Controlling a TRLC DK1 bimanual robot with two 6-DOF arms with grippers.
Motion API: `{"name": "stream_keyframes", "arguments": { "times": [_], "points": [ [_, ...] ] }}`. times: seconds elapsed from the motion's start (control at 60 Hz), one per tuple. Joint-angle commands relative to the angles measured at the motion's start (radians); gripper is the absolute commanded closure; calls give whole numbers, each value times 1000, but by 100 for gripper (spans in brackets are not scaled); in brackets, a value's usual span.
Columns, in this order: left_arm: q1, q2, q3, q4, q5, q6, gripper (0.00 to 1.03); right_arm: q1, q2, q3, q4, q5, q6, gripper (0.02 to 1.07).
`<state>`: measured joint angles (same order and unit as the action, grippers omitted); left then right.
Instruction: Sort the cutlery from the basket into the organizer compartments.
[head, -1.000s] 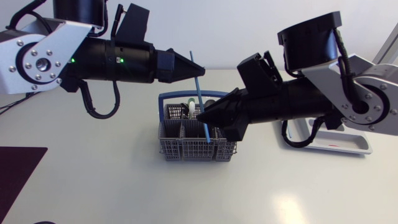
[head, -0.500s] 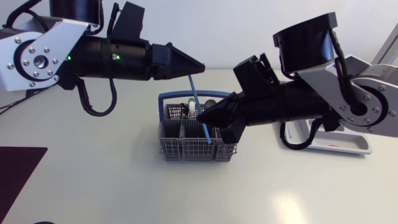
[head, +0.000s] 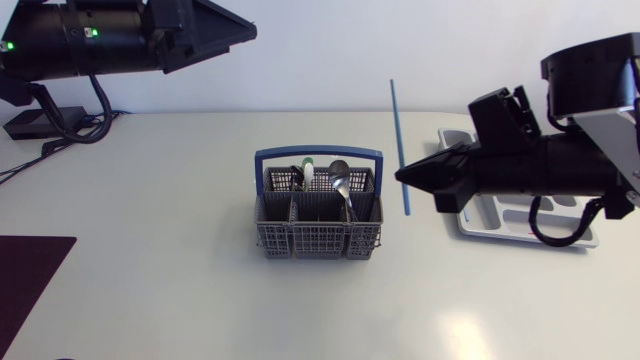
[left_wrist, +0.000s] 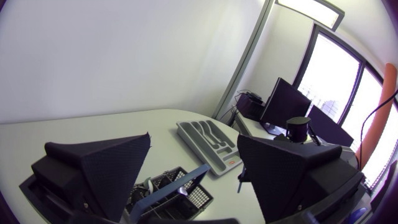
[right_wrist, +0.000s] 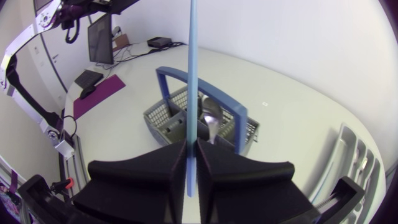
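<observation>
The step in hand looked like the carry from basket to tray. The right gripper (head: 403, 177) was clamped on a thin, straight blue plastic stick (head: 396, 120). Its two black wedge fingers (right_wrist: 155, 162) pressed the shaft from either side low down, so most of the length stood nearly upright above the fingertips and a short tail hung below them. The blue-handled grey mesh basket (head: 275, 225) lay ahead of that gripper and apart from it, with the stick wholly outside it. Back along the gripper's own arm, and partly beneath it, sat the pale grey moulded organizer tray (head: 585, 240) with its long slots. A shiny metal spoon (head: 340, 182) stood bowl-up in the basket beside a white piece with a green tip (head: 307, 166); what else it held could not be made out. The left gripper (head: 238, 30) was well apart from both the basket and the stick, its fingers (left_wrist: 112, 168) spread wide with nothing between them. By my reading, the next move called for drawing the right gripper back over the tray. There the stick would need tipping from upright to flat and lining up along one of the long compartments. It would then need lowering close to the compartment floor before the fingers parted. The grip sat near one end, so the long free part might swing or catch a divider.
</observation>
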<state>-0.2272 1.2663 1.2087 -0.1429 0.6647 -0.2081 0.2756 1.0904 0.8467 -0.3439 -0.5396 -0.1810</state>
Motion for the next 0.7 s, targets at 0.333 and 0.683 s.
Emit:
{"name": "stream_keyframes", "arguments": {
  "times": [0.333, 0.683],
  "points": [
    [-258, -47, -222, -66, -317, 332, 5, -429, 129, -23, 37, 0, -133, 101],
    [-436, 59, -390, 184, -494, 391, 5, -598, 421, 52, 125, 43, -161, 101]
  ]
}}
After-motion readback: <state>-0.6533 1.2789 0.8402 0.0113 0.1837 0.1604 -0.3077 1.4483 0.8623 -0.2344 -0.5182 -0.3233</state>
